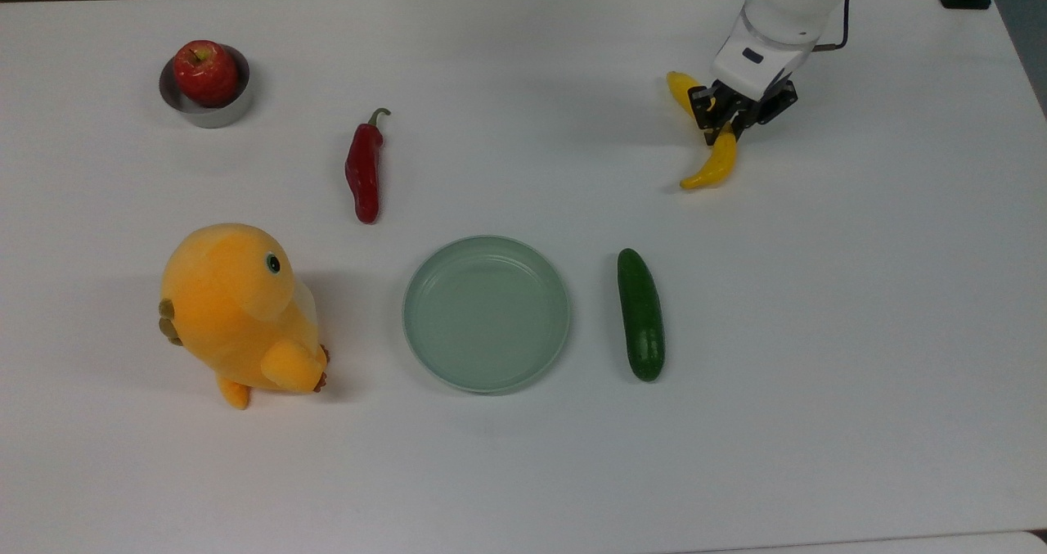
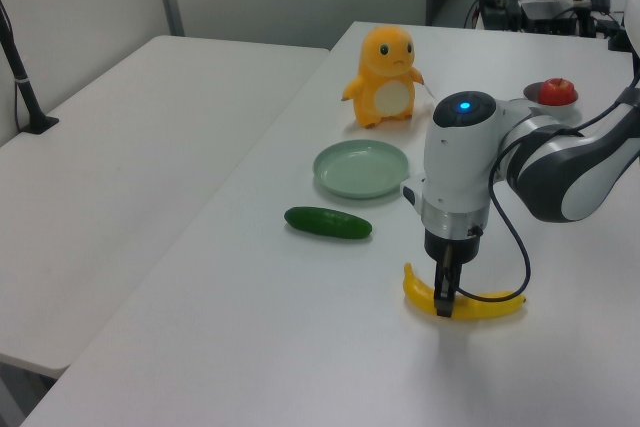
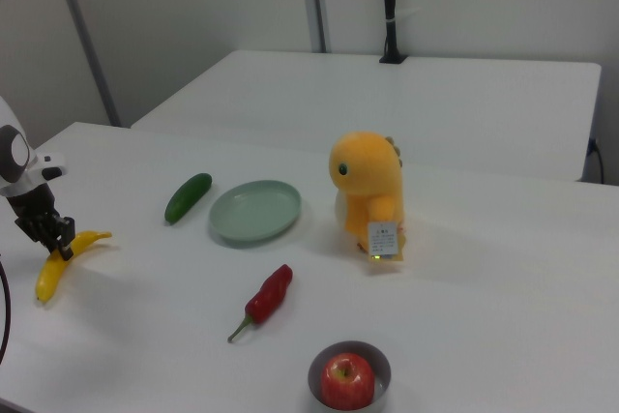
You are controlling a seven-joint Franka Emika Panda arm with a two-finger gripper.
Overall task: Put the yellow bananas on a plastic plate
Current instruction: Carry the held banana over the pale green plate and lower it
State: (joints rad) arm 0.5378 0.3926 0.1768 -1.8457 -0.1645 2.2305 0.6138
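A white tabletop (image 1: pixel 523 472) carries all items; a second white table stands beyond it in the left view and the right view. The hand (image 1: pixel 727 122) is at the top view's upper right, pointing down, with its fingers closed narrowly on the mid-section of the yellow banana (image 1: pixel 710 168). In the left view the banana (image 2: pixel 486 306) curves with both ends raised; whether its belly touches the surface cannot be told. In the right view the banana (image 3: pixel 53 268) is at the far left, under the hand (image 3: pixel 58 238).

The plastic plate (image 1: pixel 486 247) lies flat near the centre of the top view, well apart from the banana, with nothing in it. A dark-green cucumber (image 1: pixel 640 314) lies just beside the plate on the top view's right. A red chili pepper (image 1: pixel 364 170) lies above and left of the plate in the top view. An orange plush toy (image 1: pixel 237 313) stands to the top view's left of the plate. A red apple (image 1: pixel 204 72) sits in a small steel bowl (image 1: pixel 204 114) at the top view's upper left.
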